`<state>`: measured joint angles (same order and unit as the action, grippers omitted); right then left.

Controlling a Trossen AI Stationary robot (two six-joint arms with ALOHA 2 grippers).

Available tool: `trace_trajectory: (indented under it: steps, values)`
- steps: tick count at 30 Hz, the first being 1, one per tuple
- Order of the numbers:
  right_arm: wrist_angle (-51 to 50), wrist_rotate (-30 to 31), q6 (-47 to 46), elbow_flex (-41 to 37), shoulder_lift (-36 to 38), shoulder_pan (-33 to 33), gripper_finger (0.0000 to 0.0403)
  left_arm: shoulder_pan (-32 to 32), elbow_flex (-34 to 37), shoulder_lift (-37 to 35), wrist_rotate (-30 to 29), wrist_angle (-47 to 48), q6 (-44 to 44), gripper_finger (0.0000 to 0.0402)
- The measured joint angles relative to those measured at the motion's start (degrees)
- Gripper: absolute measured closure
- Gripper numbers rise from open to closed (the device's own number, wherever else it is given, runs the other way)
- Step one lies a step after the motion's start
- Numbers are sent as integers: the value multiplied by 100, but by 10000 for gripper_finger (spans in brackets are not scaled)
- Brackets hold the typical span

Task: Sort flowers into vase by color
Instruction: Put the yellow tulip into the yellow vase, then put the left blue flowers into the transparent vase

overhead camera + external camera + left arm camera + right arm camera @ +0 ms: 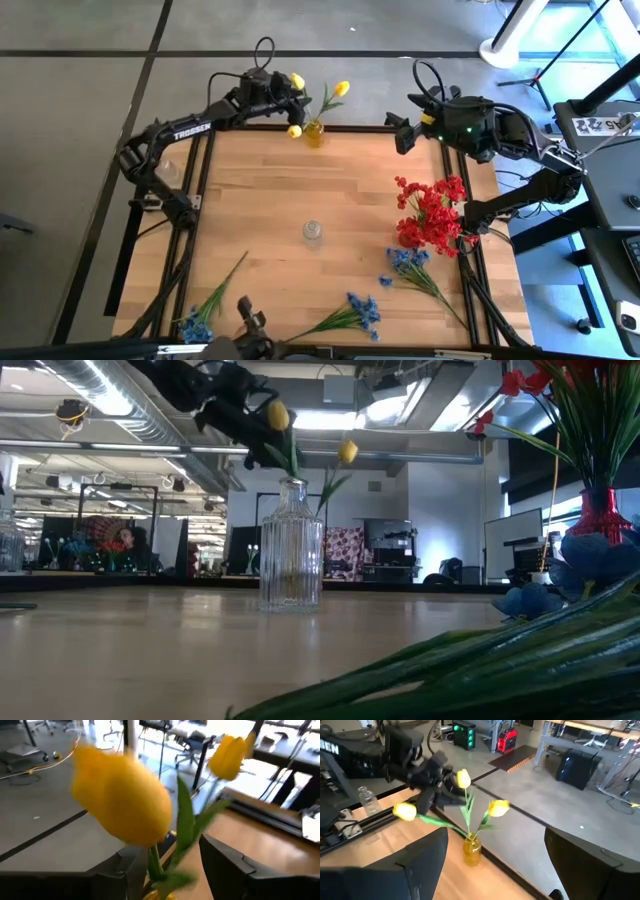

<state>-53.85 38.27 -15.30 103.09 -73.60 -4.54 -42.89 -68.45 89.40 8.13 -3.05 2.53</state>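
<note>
Three yellow tulips stand with their stems in a small amber vase (314, 132) at the table's far edge (471, 851). My left gripper (287, 102) hovers over them, open. One tulip (120, 802) rises right in front of it, its stem (155, 862) between the spread fingers; whether a finger touches it, I cannot tell. My right gripper (400, 132) is open and holds nothing, up at the far right. The red flowers (432, 208) stand in a red vase. Three blue sprigs (355, 315) (410, 262) (198, 322) lie flat near the near edge.
A clear ribbed glass vase (313, 233) (291, 550) stands alone at mid-table. A small clear bottle (367, 800) sits by the left rail. The black frame (205, 170) borders the wooden top. Bare wood lies between the clear vase and the amber one.
</note>
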Motion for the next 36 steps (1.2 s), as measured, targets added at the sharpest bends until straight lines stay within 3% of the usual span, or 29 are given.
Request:
trace_trajectory:
  steps: [12, 24, 36]
  values:
    - [-477, -566, -444, 0, 0, 2, 72, 17, -5, -614, 224, 68, 590, 226]
    - [-749, -851, -547, 0, 2, 2, 72, 2, -13, -132, 190, 375, 913, 226]
    - [-760, -598, -363, 0, 42, 0, 72, -245, -1392, 141, 542, 954, 1016, 226]
